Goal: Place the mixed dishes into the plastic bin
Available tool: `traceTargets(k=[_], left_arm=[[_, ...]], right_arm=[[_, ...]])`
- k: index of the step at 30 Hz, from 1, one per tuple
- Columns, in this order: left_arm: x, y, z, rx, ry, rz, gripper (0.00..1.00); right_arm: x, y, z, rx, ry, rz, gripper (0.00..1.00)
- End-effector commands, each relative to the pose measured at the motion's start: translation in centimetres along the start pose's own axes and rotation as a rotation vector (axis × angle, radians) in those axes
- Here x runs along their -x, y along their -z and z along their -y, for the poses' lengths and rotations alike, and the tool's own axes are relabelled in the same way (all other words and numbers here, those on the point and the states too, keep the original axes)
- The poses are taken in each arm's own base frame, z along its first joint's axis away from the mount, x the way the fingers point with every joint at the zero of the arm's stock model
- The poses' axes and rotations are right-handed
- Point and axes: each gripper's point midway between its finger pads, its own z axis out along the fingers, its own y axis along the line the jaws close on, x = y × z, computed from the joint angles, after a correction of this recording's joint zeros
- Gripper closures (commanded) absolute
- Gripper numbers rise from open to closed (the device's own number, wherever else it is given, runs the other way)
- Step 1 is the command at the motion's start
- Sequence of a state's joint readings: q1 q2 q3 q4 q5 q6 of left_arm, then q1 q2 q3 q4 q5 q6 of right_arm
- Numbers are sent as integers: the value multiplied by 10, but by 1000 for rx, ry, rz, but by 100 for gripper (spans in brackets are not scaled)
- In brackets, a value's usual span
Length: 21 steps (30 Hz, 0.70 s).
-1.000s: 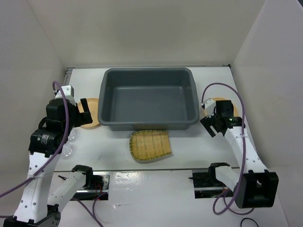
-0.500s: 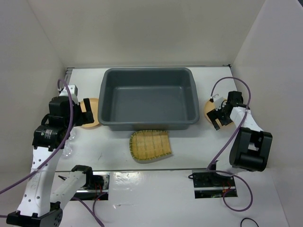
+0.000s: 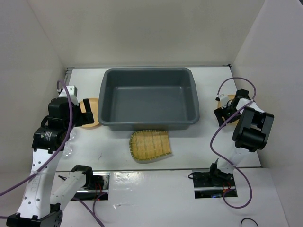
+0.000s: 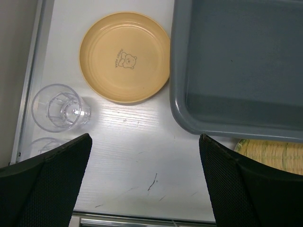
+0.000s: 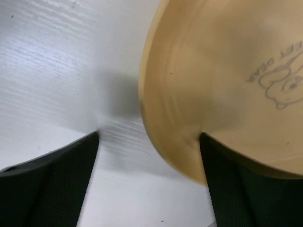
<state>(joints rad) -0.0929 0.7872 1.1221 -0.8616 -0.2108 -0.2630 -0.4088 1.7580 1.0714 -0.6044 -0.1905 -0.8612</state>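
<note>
- Right gripper (image 5: 149, 137) is reaching farther right than before, jaws gaping at the right plate (image 5: 222, 71) rim.
- Left gripper (image 4: 144, 138) is hovering spread apart near the left plate (image 4: 124, 56).

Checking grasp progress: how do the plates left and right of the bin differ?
The left plate lies ahead of the open left gripper, untouched; the right plate has its rim between the fingers of the right gripper. The left plate shows whole; the right plate shows only in part in its wrist view. Both are tan and bear-printed.
</note>
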Motion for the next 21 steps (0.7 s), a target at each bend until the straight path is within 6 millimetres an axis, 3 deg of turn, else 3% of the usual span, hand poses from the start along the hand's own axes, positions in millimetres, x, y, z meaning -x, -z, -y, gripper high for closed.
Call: traceTargets(k=[1,7,8,10,12,14,15,16,18,19,21], left_arm=[[7,1,1,-13,-3,33,0],[7,1,1,-13,-3,33,0],[6,-1,1,-12,-5,24,0],[6,-1,1,-12,-5,24,0],[6,-1,1,-12,-5,24,0],[8,-1,2,-13,-3,33,0],[8,-1,2,-13,-3,33,0],[8,-1,2,-13,-3,33,0],[5,-3,2,-12,-5,24,0],[6,-1,1,-13,-3,33,0],[6,-1,0,-4,-3,34,0]], right_arm=[[-18,-9,-13,42,11,-53,23],[-20,-10,-14,36,-1,-60,70],[-15,-7,-9,27,-13,-52,85],[0,4,3,-10,-34,-18,100],[18,22,4,0,-48,36,100],[61,67,22,-61,-61,171,100],[79,85,16,-33,-62,226,100],[113,120,24,-73,-46,320,100],[150,165,18,-111,-5,419,100],[181,193,1,-114,62,481,100],[201,213,-12,-151,113,511,100]])
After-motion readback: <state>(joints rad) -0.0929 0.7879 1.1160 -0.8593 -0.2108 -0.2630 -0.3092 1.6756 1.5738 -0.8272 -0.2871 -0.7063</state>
